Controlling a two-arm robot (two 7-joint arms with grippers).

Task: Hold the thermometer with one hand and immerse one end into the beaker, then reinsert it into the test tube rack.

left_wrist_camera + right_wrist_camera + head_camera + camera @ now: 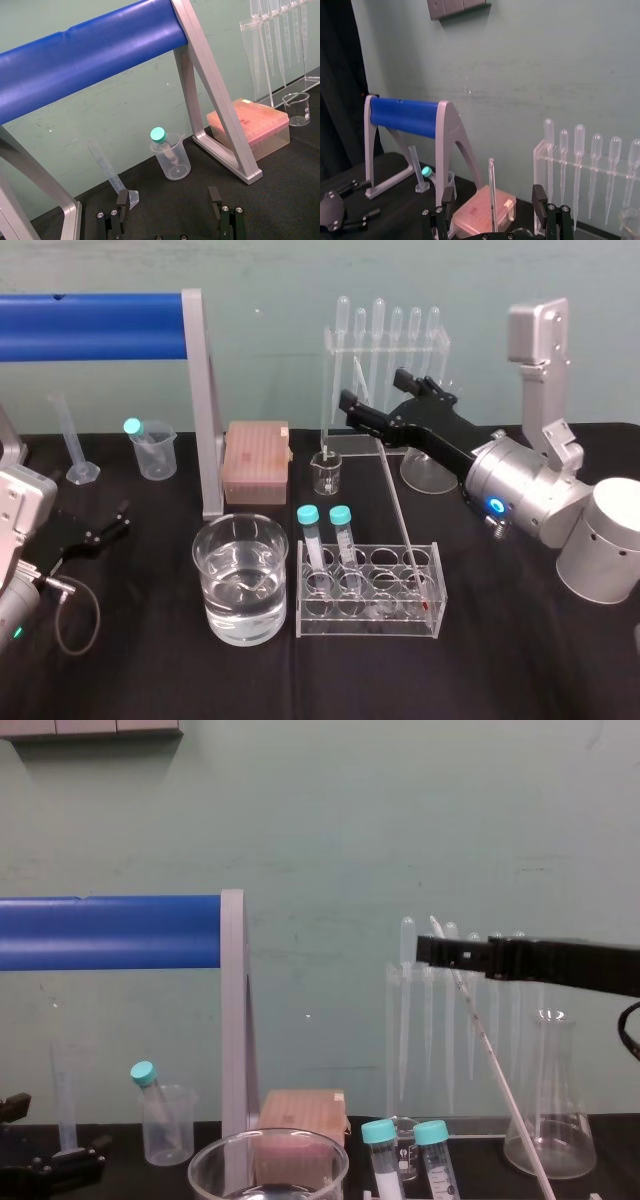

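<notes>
Right black claw [372, 387], fingers apart, seemingly straddles the thin whitish glass thermometer [394, 490]; squeezing off-centre could topple it. Left claw [118, 520] parked left, fingers apart.

A pale green wall [320, 820] stands behind the black-covered table [150, 680].

Materials and finishes
Clear glossy glass beaker [240, 580] and thermometer [395, 500]; matt black cloth tabletop [140, 670]; smooth grey metal frame [205, 410].

Far on my left, blue bar [90, 327] on a grey frame [203, 410], graduated cylinder [75, 445] and small plastic cup [153, 452] beneath it, pink tip box [256, 462] beside its leg, pipettes [388, 335] standing farther right.
</notes>
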